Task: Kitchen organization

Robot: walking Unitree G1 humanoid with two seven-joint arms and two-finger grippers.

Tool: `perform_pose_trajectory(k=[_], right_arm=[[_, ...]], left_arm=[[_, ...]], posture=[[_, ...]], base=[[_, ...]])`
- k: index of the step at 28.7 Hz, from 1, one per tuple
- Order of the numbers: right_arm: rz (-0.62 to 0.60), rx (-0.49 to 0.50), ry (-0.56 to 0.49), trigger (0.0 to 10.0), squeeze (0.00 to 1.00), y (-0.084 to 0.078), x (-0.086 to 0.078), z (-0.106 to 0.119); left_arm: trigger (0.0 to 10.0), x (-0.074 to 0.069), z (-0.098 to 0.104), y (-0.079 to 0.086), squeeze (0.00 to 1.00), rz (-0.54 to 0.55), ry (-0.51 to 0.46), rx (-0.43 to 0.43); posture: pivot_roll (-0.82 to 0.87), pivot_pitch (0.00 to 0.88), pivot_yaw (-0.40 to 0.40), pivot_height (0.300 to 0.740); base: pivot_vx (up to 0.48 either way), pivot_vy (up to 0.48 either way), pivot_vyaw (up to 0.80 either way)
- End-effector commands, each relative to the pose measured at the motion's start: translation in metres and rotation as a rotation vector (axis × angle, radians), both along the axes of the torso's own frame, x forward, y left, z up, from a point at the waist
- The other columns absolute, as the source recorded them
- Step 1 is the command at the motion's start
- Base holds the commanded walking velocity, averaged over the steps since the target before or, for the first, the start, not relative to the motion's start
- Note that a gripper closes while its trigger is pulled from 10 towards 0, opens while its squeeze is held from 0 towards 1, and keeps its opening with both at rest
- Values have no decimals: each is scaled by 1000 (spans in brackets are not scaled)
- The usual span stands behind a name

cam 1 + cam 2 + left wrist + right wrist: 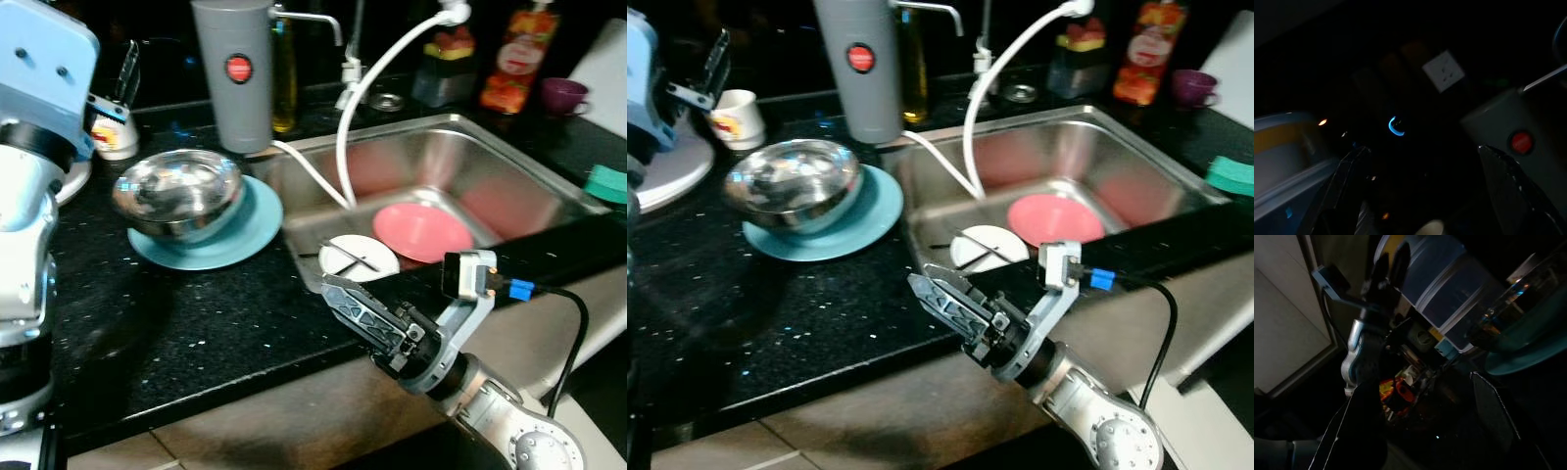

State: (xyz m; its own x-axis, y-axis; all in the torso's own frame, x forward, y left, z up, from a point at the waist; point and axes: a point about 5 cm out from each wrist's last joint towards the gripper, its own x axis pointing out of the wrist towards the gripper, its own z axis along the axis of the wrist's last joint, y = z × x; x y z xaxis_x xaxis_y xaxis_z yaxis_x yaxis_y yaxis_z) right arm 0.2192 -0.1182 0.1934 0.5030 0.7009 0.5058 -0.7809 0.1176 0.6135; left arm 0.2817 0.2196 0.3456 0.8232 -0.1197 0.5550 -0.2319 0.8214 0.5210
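Pink plate [423, 231] lies in sink [509, 157], behind open, empty right gripper [345, 305].

My silver-grey right arm [519, 436] at the lower right of the frame carries long black lattice-patterned fingers [358, 311], a grey wrist camera with blue connector [475, 274] and a black cable [573, 338].

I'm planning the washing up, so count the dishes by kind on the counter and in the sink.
Plates: 3, the teal plate, the pink plate, the small white plate.
Bowls: 1, the steel bowl.
Cups: 2, the white mug, the purple cup.
Total: 6.
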Motion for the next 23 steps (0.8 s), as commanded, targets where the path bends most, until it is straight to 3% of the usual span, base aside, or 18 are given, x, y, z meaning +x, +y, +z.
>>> perform_pose_trajectory(k=[1,8,15,16,17,23], right_arm=[[-6,21,0,10000,0,-3,0,0],[-5,29,5,10000,0,-4,1,0],[-26,49,31,10000,0,-9,4,-2],[-26,49,31,10000,0,-9,4,-2],[-29,48,39,10000,0,-9,5,-3],[-25,44,57,10000,0,-8,6,-6]], left_arm=[[10000,-1,-4,-1,0,19,17,15],[10000,-1,-14,-7,0,3,52,58],[10000,-2,-19,-27,0,-293,188,18],[10000,-2,-19,-27,0,-293,188,18],[10000,-10,-19,-33,0,-404,230,8],[10000,-27,-17,-36,0,-581,299,5]], posture=[[157,0,-2,740],[150,0,-7,740],[140,0,-9,740],[140,0,-9,740],[140,0,-9,740],[145,0,-10,740]], base=[[0,0,756],[0,0,746],[0,0,687],[0,0,650],[0,0,0],[0,0,0]])
